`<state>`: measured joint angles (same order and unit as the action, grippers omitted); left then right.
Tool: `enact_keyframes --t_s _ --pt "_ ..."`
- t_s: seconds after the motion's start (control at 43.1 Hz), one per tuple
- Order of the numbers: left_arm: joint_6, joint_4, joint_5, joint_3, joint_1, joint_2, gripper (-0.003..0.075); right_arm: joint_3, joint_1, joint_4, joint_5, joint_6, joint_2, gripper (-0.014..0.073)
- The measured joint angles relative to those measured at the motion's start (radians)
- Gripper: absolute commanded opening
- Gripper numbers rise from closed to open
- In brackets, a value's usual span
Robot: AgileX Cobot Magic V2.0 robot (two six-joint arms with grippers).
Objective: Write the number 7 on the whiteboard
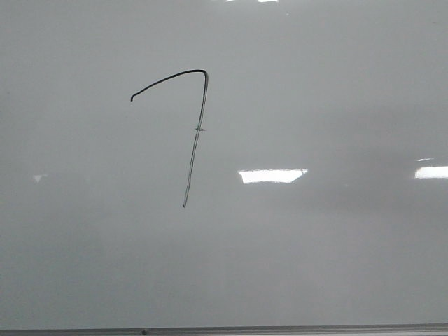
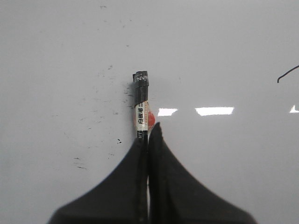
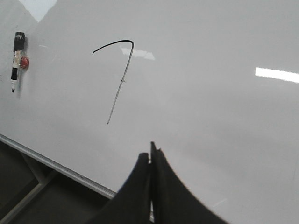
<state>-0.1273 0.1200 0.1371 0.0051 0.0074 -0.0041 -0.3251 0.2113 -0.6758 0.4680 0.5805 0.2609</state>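
The number 7 [image 1: 198,133] is a thin black line on the whiteboard [image 1: 315,245], left of the middle in the front view. No gripper shows in that view. In the right wrist view the number 7 [image 3: 122,79] lies ahead of my right gripper [image 3: 150,150], which is shut with nothing in it, over the whiteboard [image 3: 210,102]. A black-capped marker [image 3: 16,58] lies alone on the board, left of the 7. My left gripper [image 2: 148,133] is shut, with that marker [image 2: 141,100] showing just past its tips; the marker's lower part is hidden.
The board's thin grey lower edge [image 1: 280,329] runs along the near side; in the right wrist view this edge [image 3: 56,168] has a dark frame and floor [image 3: 28,200] below it. Small dark specks [image 2: 112,112] dot the board near the marker. Bright light reflections [image 1: 271,175] lie right of the 7.
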Motion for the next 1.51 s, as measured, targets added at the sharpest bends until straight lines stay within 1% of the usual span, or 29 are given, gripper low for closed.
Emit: enact_keyframes --t_s 0.627,0.859,0.929,0.999,1.161,1.347,1.417,1.51 --pt "0.0 0.0 0.002 0.0 0.0 0.0 -0.002 0.003 0.0 0.0 -0.002 0.0 0.0 -0.0069" --pt "0.0 0.0 0.002 0.0 0.0 0.0 -0.002 0.052 0.0 0.018 -0.112 -0.016 0.0 -0.0069" --pt "0.0 -0.001 0.002 0.0 0.0 0.0 -0.002 0.077 -0.002 0.058 -0.149 -0.05 -0.009 -0.0069" --pt "0.0 -0.001 0.002 0.0 0.0 0.0 -0.002 0.108 -0.004 0.116 -0.194 -0.112 -0.025 -0.0069" --pt "0.0 -0.001 0.002 0.0 0.0 0.0 -0.002 0.202 -0.053 0.278 -0.297 -0.292 -0.089 -0.0069" --pt "0.0 -0.001 0.002 0.0 0.0 0.0 -0.002 0.288 -0.151 0.416 -0.315 -0.455 -0.188 -0.0069" --pt "0.0 -0.001 0.002 0.0 0.0 0.0 -0.002 0.313 -0.171 0.46 -0.315 -0.504 -0.226 -0.0069" --pt "0.0 -0.001 0.002 0.0 0.0 0.0 -0.002 0.34 -0.177 0.513 -0.317 -0.531 -0.262 -0.0069"
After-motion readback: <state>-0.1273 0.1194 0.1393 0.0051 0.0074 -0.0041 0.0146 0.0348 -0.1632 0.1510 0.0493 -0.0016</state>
